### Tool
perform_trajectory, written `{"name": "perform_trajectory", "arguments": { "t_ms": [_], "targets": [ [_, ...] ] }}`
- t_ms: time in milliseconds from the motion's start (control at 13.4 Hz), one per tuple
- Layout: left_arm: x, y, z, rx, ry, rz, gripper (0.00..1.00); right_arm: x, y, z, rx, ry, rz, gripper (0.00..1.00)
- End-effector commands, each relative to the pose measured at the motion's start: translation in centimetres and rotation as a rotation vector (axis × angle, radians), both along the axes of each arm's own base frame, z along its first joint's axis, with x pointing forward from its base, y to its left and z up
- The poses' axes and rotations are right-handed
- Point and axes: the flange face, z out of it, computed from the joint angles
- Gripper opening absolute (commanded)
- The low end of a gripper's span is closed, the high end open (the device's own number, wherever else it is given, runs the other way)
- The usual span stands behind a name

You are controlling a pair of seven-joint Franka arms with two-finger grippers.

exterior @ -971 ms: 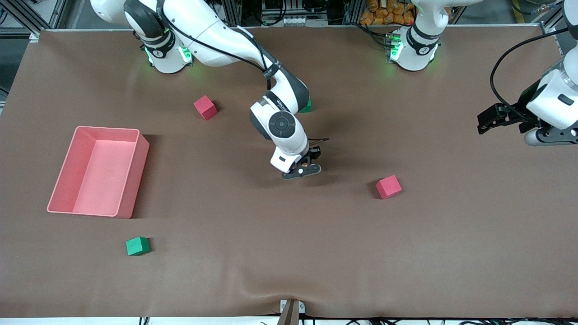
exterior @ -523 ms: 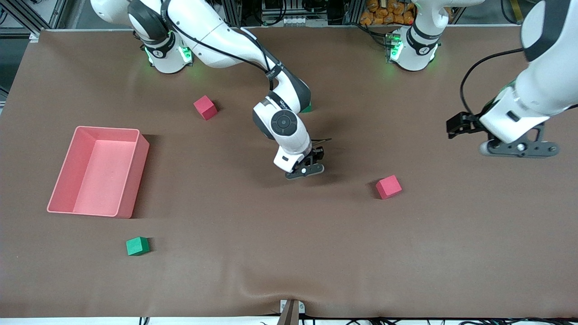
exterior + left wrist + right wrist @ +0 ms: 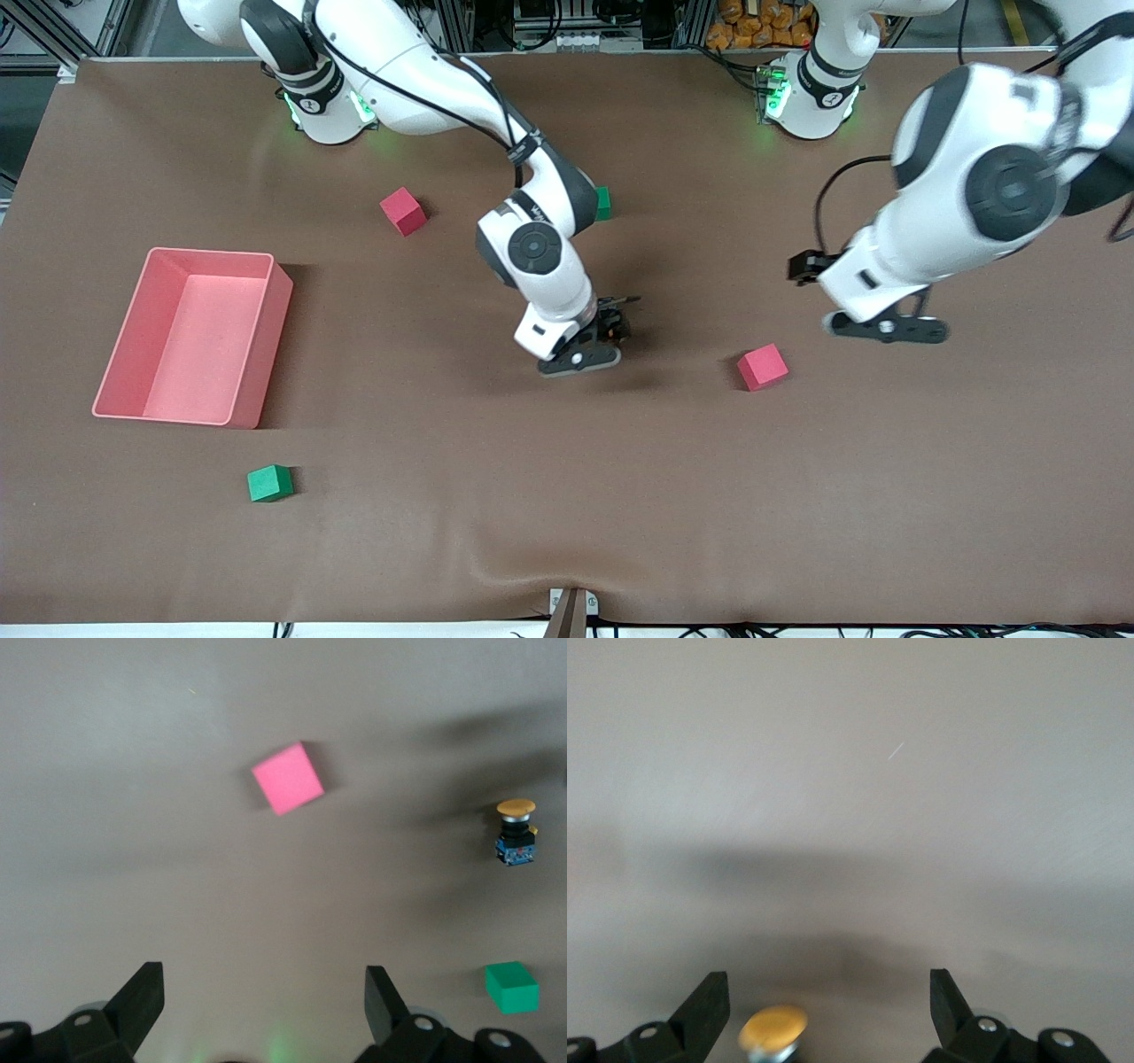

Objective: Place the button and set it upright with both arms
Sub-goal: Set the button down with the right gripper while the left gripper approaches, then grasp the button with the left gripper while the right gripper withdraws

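The pink bin (image 3: 193,335) holds nothing. The right gripper (image 3: 824,1010), fingers spread, stands over the button (image 3: 772,1029). The left gripper (image 3: 264,1001), fingers spread, hangs near a red cube (image 3: 287,779).

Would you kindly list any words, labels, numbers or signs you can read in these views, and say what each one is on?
No text can be read in any view.
Right arm's base: a small round mark, too small to read.
Left arm's base: the same kind of mark, too small to read.
Button: no lettering can be made out.
Red cubes, green cubes and pink bin: plain, no print.
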Motion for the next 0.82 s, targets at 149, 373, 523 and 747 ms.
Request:
{"name": "perform_trajectory", "arguments": {
  "t_ms": [149, 373, 523, 747],
  "targets": [
    [0.7, -7.0, -6.4, -0.019, 0.06, 0.019, 1.0, 6.1, -8.6, 5.8, -0.072, -0.073, -0.129, 1.0],
    [1.0, -11.5, -11.0, -0.07, 0.086, 0.035, 1.0, 10.2, -18.7, 12.0, -0.06, -0.01, -0.275, 1.0],
    [0.2, -15.3, -15.0, -0.114, 0.123, 0.055, 1.0, 10.9, -23.9, 16.0, -0.057, 0.033, -0.334, 1.0],
    [-1.1, -21.0, -19.8, -0.106, 0.084, 0.153, 1.0, 10.3, -32.1, 21.2, -0.095, 0.133, -0.291, 1.0]
  ]
}}
